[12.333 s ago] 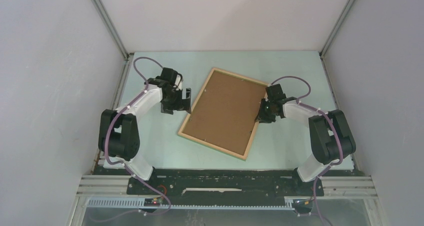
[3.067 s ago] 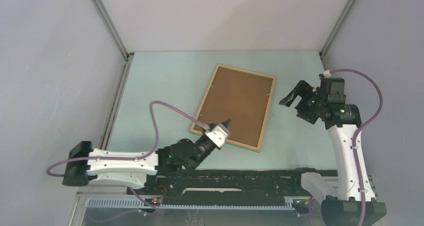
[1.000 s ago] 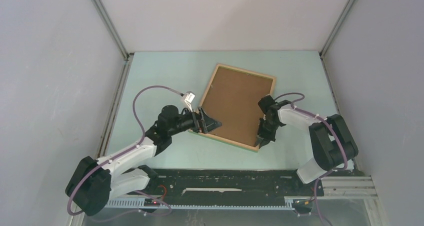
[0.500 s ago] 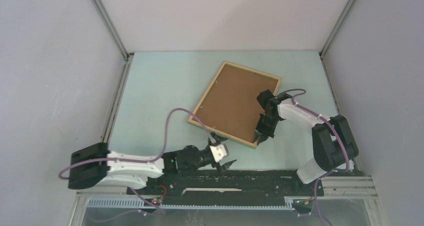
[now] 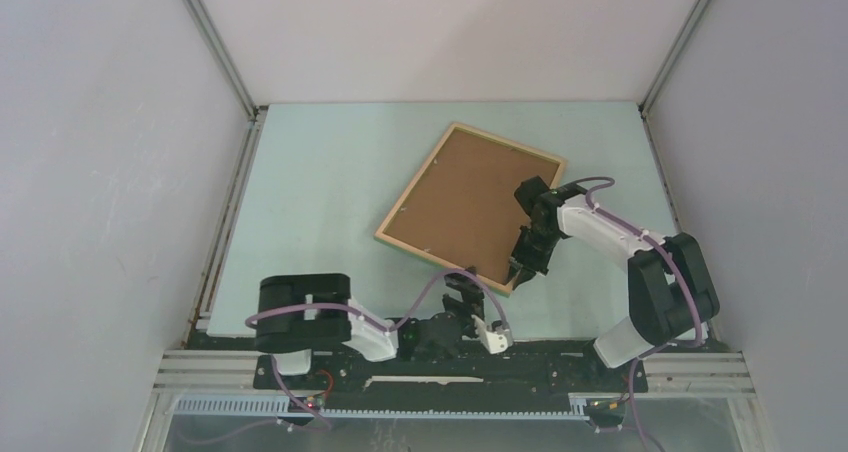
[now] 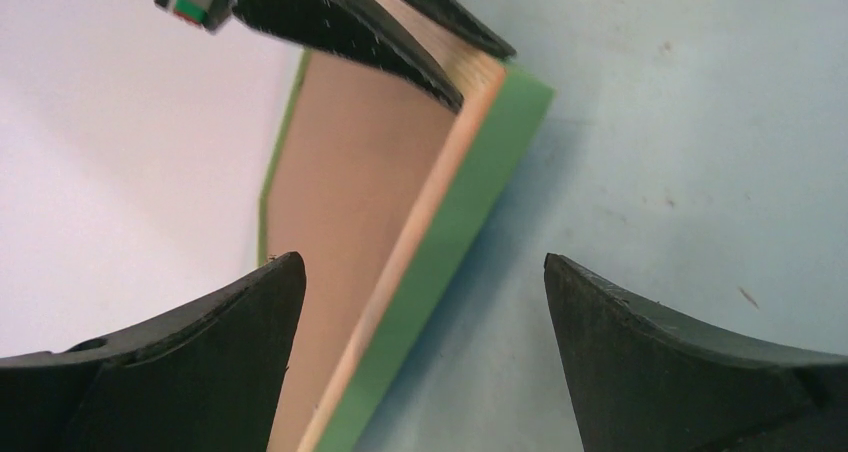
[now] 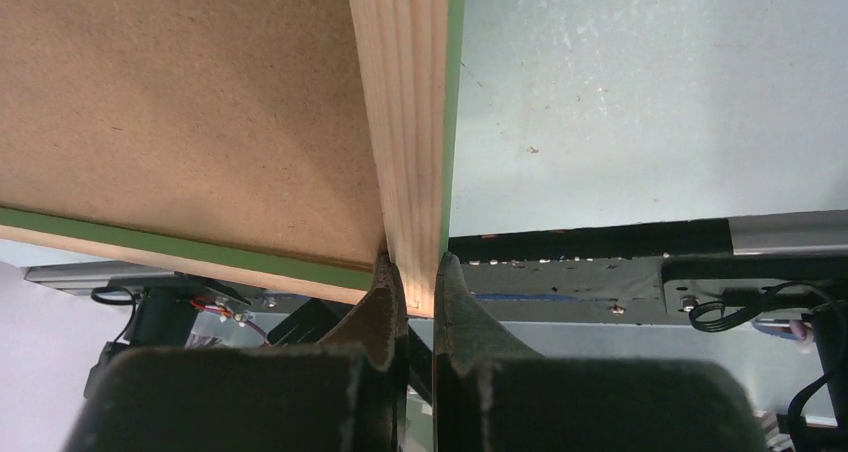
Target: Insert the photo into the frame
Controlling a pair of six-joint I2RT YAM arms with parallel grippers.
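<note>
Right gripper clamping the frame at its near corner; left gripper gaping empty.
From above, the frame is askew right of the tabletop's centre, its near edge held up, the photo board-side up inside it. Left wrist: jaws are standing wide at the green edge, touching nothing, probably readying to steady it. Right wrist: fingers are pinching the wooden rail, bare tabletop lying beside.

White links, black joints, purple cables, black left gripper

Pale green table — plain white walls around.
</note>
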